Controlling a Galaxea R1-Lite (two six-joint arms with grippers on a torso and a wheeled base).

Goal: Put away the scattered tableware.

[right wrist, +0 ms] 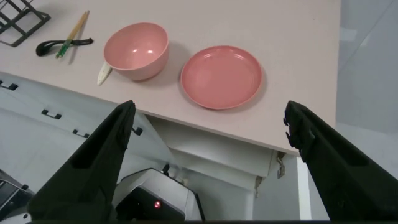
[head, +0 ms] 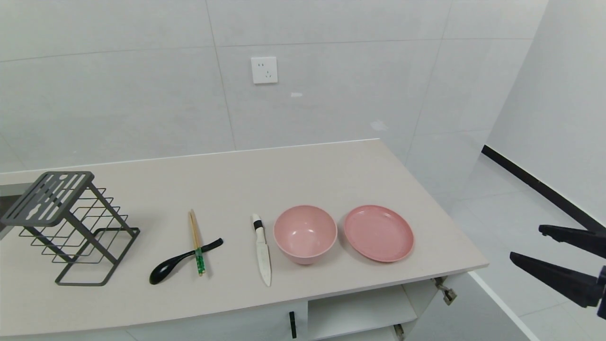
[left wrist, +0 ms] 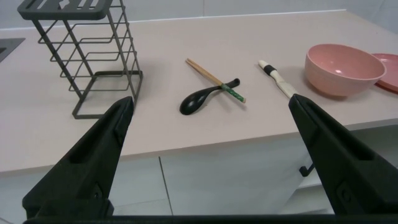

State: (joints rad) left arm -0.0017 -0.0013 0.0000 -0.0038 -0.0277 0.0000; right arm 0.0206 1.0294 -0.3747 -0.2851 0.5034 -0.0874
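Beige counter (head: 303, 175); left claw (left wrist: 209, 98), right claw (right wrist: 208, 106) both spread wide, gripping nothing, touching nothing.

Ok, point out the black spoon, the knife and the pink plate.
black spoon (head: 161, 273): head view, on its scoop end.
knife (head: 263, 253): head view, middle of the blade.
pink plate (right wrist: 221, 76): right wrist view, bare centre.

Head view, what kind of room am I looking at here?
Most likely a kitchen. A pale counter runs along a tiled wall with a socket, a wire dish rack stands on it, and a pink bowl, plate, knife, spoon and chopsticks lie beside the rack.
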